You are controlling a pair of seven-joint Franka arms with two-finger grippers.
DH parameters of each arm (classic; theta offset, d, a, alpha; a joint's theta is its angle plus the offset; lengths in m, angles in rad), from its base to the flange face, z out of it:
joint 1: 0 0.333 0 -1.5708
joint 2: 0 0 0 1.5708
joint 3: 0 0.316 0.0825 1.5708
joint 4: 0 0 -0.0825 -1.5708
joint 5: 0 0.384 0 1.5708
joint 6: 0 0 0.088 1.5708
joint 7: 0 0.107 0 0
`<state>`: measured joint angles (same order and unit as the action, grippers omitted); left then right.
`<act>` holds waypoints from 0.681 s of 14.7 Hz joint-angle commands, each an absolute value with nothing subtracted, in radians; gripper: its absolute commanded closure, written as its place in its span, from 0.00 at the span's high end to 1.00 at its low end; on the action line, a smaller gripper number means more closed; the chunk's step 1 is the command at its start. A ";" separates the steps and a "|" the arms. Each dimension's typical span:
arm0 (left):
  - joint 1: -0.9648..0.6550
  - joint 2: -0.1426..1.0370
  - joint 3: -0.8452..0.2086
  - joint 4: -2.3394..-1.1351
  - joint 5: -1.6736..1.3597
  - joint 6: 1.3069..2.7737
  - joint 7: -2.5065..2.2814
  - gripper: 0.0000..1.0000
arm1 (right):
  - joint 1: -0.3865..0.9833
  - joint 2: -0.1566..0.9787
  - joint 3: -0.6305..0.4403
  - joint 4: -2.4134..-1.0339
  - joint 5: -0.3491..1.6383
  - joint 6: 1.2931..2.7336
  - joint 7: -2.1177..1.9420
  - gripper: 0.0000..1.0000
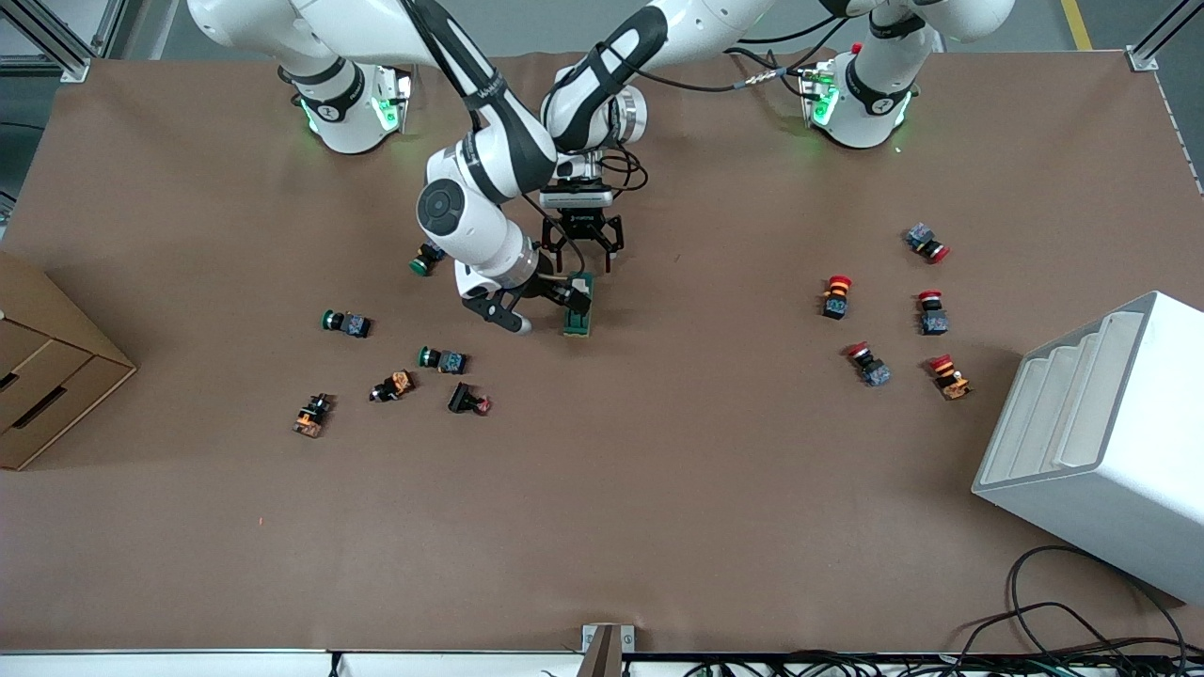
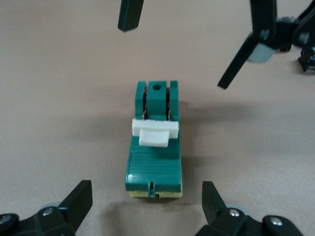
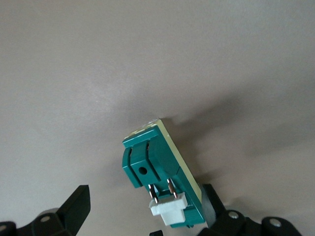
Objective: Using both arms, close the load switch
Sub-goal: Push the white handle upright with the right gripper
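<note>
Load switch (image 1: 579,316) lies flat on the table (image 1: 658,489), roughly mid-table and somewhat toward the right arm's end. Dark-green body, cream-white lever (image 2: 154,132) across it about mid-length; pale yellow base plate along the underside. On the front view's clock face the long axis runs 12 to 6.

Left gripper (image 1: 583,246) hangs at the switch's 12 o'clock end, just above it. Fingers spread wide, nothing held. In the left wrist view the switch (image 2: 154,150) lies centred between the two near fingertips (image 2: 78,201), not touching either, long axis pointing straight away from the claw.

Right gripper (image 1: 527,306) sits at the switch's 9 o'clock side, well above the table. Also parted, nothing gripped as far as I can see. In the right wrist view the switch (image 3: 160,172) lies between its fingers (image 3: 76,206); one finger looks close against the base-plate edge, but is well above it. Lever end (image 3: 170,209) is the end nearest this claw.

Judgement: left arm nearer. Lever appears not yet pressed home. The move turns on the right claw bracing the body from the side while the left works the lever along the long axis; without bracing, the switch may slide.

Scattered push buttons (image 1: 442,359) lie nearer the front camera, well apart.
</note>
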<state>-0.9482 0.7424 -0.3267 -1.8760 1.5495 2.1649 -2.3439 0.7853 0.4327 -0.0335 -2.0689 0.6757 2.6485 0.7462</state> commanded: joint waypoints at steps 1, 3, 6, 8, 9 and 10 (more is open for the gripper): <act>-0.971 0.772 -0.322 -1.852 1.574 2.137 -2.394 0.99 | 0.828 0.439 -0.044 -2.082 0.751 2.684 0.752 1.00; -0.977 0.772 -0.322 -1.852 1.574 2.137 -2.422 0.99 | 0.862 0.459 -0.044 -2.083 0.791 2.721 0.753 1.00; -0.977 0.772 -0.322 -1.853 1.574 2.137 -2.441 0.99 | 0.890 0.485 -0.044 -2.082 0.831 2.755 0.753 1.00; -0.980 0.770 -0.322 -1.853 1.574 2.137 -2.459 0.99 | 0.903 0.488 -0.044 -2.082 0.850 2.755 0.753 1.00; -0.982 0.772 -0.322 -1.853 1.575 2.137 -2.473 0.99 | 0.904 0.488 -0.044 -2.083 0.854 2.755 0.753 1.00; -0.982 0.772 -0.322 -1.855 1.578 2.137 -2.473 0.99 | 0.908 0.488 -0.043 -2.082 0.865 2.755 0.753 1.00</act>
